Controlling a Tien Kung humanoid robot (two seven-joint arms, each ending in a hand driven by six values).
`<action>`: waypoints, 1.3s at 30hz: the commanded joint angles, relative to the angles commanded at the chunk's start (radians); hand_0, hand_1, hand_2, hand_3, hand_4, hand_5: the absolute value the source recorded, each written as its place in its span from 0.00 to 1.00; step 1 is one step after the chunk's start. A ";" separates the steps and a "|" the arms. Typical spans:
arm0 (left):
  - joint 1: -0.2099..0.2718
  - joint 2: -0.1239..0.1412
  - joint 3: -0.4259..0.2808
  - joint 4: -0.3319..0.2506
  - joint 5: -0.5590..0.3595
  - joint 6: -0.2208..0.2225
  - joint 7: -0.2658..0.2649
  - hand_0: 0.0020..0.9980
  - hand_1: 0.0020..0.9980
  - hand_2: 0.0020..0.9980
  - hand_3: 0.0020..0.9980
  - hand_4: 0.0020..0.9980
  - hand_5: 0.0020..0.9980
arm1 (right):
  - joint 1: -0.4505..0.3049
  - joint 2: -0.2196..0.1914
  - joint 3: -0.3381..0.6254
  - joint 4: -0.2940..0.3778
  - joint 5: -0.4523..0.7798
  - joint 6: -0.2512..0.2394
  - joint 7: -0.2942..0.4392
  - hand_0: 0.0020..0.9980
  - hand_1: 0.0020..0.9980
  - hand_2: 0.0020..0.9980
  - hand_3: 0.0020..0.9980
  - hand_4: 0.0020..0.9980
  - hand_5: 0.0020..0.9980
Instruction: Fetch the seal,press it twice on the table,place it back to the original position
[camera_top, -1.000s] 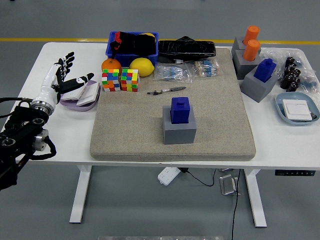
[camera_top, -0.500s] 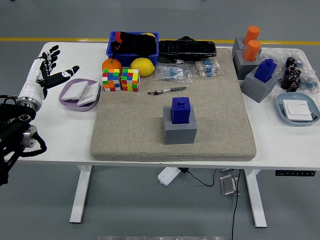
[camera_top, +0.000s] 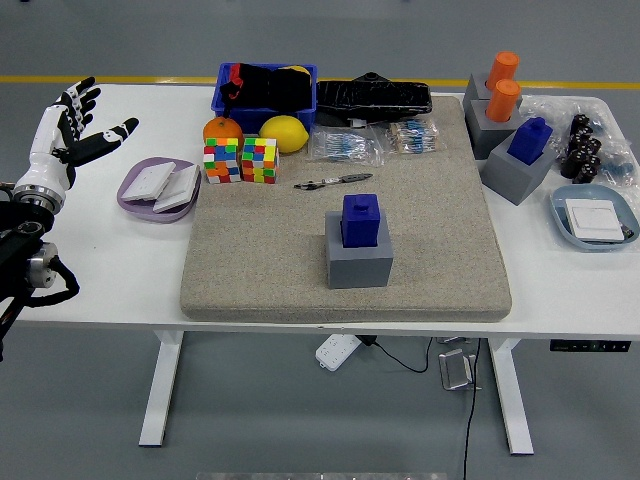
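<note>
Left hand (camera_top: 70, 135) now out at the far left edge of the surface (camera_top: 120, 270), fingers spread, empty. A second ago over the purple dish (camera_top: 135, 197); half a second ago just left of it; now clear of the dish altogether and higher in the view. Pulling back and away, then, not reaching in. Right hand not in sight.

Seal (camera_top: 360, 219), the blue one, seated upright in its grey block (camera_top: 359, 260) near the middle of the mat (camera_top: 440, 260). Unmoved across all three views, untouched, well apart from the hand. Pen (camera_top: 333, 181) just beyond it, cubes (camera_top: 241, 159), orange (camera_top: 222, 128) and lemon (camera_top: 283, 133) at the mat's far left corner, all likewise where they were.

No stamp marks to be made out on mat or surface, though at this size faint ink could easily be missed. Hard to say, so, whether the pressing is already done and the seal returned, or nothing yet begun. Retreat of an empty hand with the seal home in its block fits an ending best; fits equally a repositioning before a first reach.

Either way: nothing held, nothing in transit, nothing at risk of tipping. Any fetch from here calls for a long reach back across the dish and cubes to the mat's centre.
</note>
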 joint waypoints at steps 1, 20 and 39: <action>0.000 0.001 0.000 -0.001 0.000 0.000 0.000 0.95 0.93 0.91 0.91 0.87 0.09 | 0.001 0.000 -0.005 0.001 0.003 0.000 0.000 0.88 0.74 0.73 0.75 0.85 0.54; 0.024 0.007 -0.006 -0.020 0.013 -0.006 0.015 0.95 0.93 0.90 0.90 0.87 0.09 | 0.003 -0.002 -0.055 0.010 0.032 -0.001 -0.001 0.88 0.74 0.73 0.75 0.84 0.54; 0.036 0.000 -0.004 -0.023 0.016 -0.007 0.018 0.94 0.92 0.90 0.89 0.87 0.09 | -0.009 0.003 -0.051 0.004 0.040 0.001 -0.005 0.89 0.75 0.73 0.75 0.84 0.54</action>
